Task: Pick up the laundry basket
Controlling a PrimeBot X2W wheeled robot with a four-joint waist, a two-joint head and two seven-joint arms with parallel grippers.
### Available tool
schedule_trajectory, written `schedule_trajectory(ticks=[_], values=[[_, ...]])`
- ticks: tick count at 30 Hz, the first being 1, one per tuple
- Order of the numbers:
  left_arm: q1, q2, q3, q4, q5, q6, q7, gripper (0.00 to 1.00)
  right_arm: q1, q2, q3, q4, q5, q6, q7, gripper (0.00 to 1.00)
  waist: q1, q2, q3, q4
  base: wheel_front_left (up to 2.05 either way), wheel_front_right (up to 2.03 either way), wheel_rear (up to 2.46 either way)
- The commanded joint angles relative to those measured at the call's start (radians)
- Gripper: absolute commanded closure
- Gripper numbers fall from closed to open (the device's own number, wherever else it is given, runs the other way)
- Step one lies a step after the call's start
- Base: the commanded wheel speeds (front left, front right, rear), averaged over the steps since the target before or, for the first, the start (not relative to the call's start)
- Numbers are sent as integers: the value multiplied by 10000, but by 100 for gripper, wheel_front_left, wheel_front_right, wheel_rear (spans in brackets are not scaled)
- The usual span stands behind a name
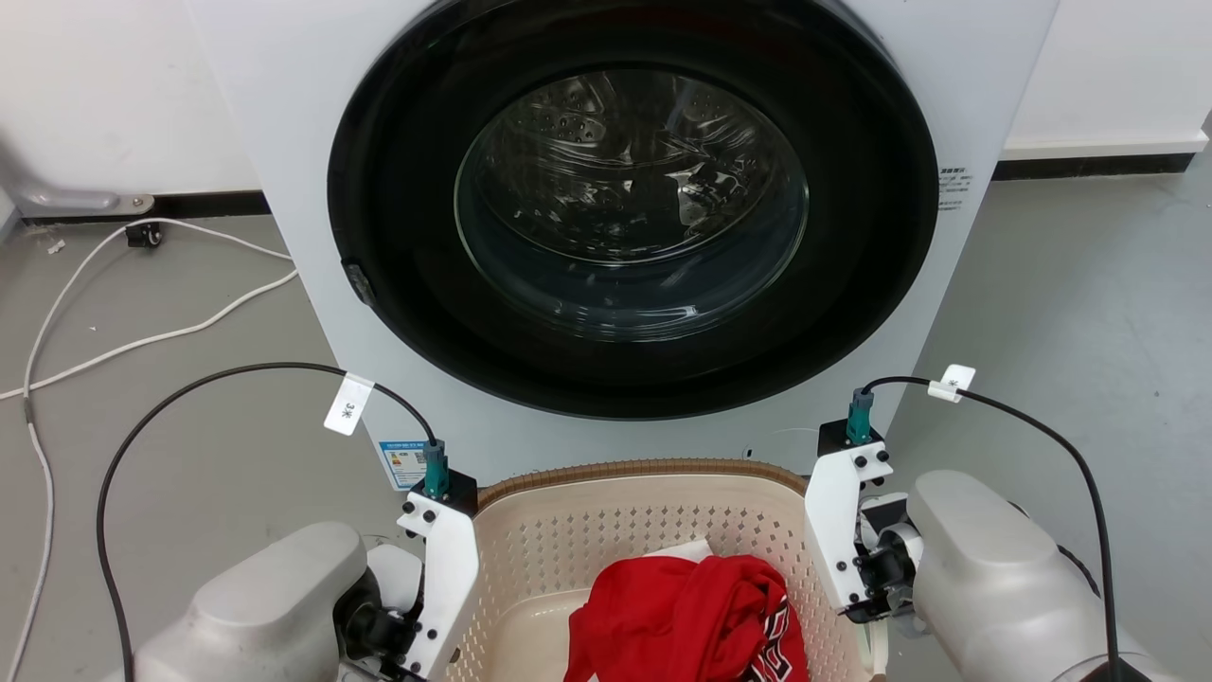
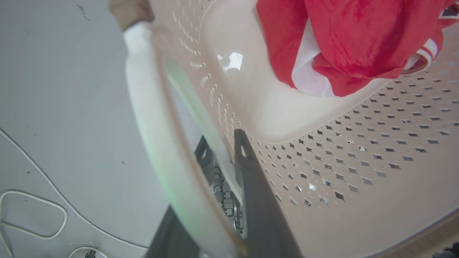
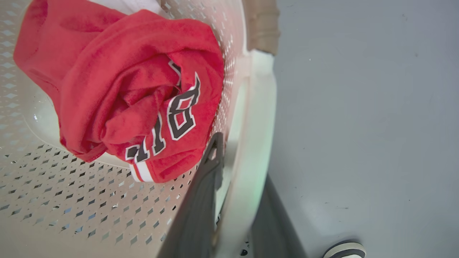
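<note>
Since left gripper (image 2: 222, 150) and right gripper (image 3: 240, 161) are each pinching white handle (image 2: 143, 107), basket (image 1: 615, 530) grab looking done; next needing even, level lift, both arms together.

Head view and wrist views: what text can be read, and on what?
"3米": white tag on the left cable.
"BU", rest folded away: red jersey.
Too small to read: washer sticker, blue label, right cable tag.

Laundry basket (image 1: 615, 530) on floor (image 1: 189, 464) just before washing machine (image 1: 630, 204), jersey (image 1: 691, 616) in it. Left handle (image 2: 150, 118) between left gripper (image 2: 218, 154) fingers, right handle (image 3: 258, 118) between right gripper (image 3: 240, 161) fingers. Cable (image 1: 194, 329) left of washing machine.
</note>
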Motion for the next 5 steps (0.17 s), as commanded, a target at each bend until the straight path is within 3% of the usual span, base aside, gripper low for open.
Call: schedule_trajectory(ticks=[1,5], values=[[2,32,-113,-103,80,-150,151,100,-323,-133,72,-26,-28,-17,-114,100,0,0,4,7,0,0,0],[-10,25,-112,-111,73,-150,172,100,-315,-133,90,-9,5,-17,-134,100,0,0,7,22,0,0,0]])
